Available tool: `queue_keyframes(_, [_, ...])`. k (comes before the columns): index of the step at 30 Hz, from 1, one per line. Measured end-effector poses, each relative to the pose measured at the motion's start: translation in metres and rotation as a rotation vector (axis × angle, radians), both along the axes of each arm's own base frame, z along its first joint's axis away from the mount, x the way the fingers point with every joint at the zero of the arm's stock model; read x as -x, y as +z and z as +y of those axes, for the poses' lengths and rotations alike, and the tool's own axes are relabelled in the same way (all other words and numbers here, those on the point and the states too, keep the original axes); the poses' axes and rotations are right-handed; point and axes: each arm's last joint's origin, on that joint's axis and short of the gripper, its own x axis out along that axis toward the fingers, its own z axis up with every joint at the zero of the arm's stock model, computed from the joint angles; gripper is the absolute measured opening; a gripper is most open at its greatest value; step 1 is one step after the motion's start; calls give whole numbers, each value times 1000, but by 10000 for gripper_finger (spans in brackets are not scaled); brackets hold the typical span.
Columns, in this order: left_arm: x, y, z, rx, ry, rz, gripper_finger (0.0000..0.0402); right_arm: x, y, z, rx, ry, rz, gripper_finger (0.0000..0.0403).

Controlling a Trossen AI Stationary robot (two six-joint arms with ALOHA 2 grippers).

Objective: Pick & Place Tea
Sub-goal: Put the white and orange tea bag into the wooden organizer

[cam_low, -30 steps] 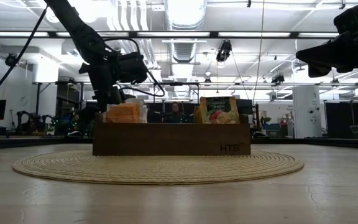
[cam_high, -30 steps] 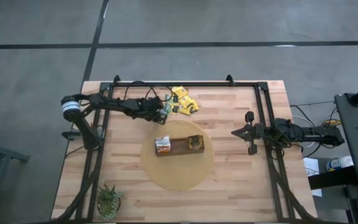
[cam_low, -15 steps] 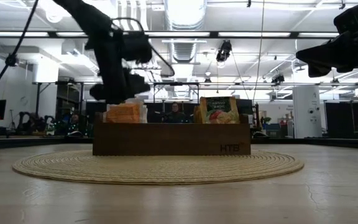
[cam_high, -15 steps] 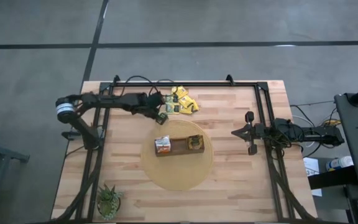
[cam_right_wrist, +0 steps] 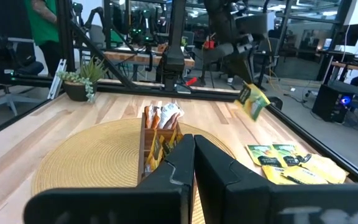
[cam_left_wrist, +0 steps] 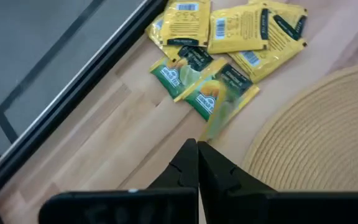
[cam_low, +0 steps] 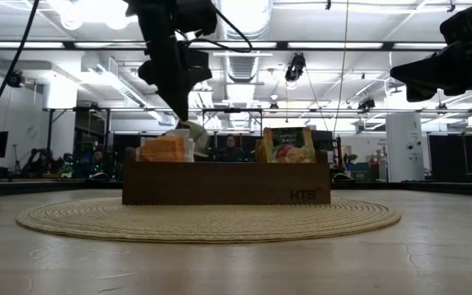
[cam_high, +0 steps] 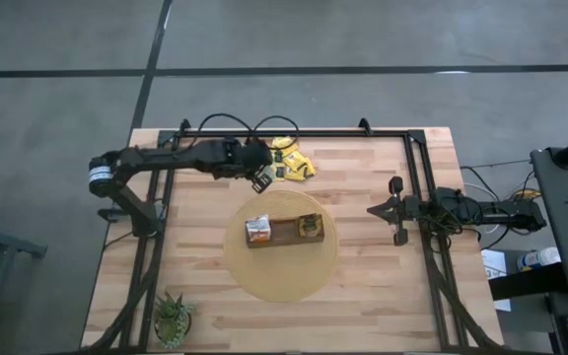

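One green tea sachet point(cam_left_wrist: 219, 102) now hangs pinched in your left gripper point(cam_left_wrist: 197, 148), lifted off the far-edge pile point(cam_high: 292, 160), ready for the compartmented box point(cam_high: 284, 231); your right gripper point(cam_high: 390, 209) waits shut at the table's right edge.

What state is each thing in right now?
Left end effector: shut on a green sachet, lifted.
Green sachet: hanging from the fingertips above the table.
Right end effector: shut, empty, waiting at the table's right side.
Loose sachets: flat on the table.
Box: on the mat, sachets standing inside.
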Motion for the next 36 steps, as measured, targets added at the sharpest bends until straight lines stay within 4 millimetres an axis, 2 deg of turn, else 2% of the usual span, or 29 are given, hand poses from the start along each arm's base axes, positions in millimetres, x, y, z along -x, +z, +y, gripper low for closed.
queue_keyframes(12, [-6,4,-23,58,-188,27,0,0,0,0,0,0,0,9])
queue_keyframes(20, [-12,21,-42,52,-283,11,0,0,0,0,40,0,-4,8])
queue_keyframes(24, [-13,31,-53,51,-333,11,0,0,6,0,127,-3,-63,8])
queue_keyframes(28, [-13,41,-64,56,-382,5,0,1,12,0,49,-3,-122,9])
queue_keyframes(31, [-15,48,-72,42,-426,-5,0,2,22,0,54,-6,-228,8])
queue_keyframes(36, [-16,54,-85,25,-496,-6,0,6,33,0,-34,2,-348,8])
